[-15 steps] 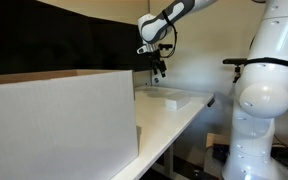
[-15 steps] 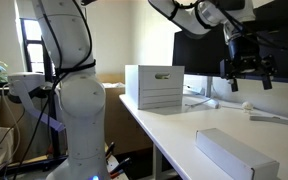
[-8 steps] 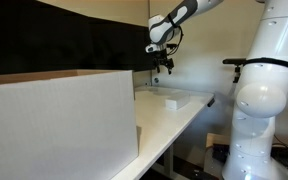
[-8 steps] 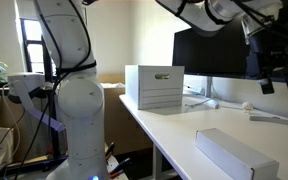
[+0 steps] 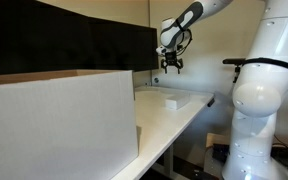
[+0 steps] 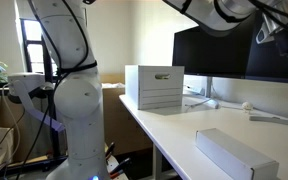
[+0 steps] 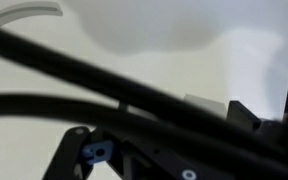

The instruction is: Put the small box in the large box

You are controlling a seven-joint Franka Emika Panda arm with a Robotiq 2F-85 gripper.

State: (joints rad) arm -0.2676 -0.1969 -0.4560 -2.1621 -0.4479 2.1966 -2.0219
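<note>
The pincer (image 5: pixel 171 63) has swung sideways. It hangs released and empty, high over one end of the table (image 5: pixel 189 117), probably lining up. The small box (image 5: pixel 174 99) lies flat below at that end. The large box (image 5: pixel 59 120) waits at the opposite end.

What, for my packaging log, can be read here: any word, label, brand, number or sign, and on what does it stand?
No text can be read in any view.
On the large box: a hand hole near the top of one side, with blank lines below it.
On the small box: plain white, no marking visible.
Wrist view: blurred, nothing legible.
</note>
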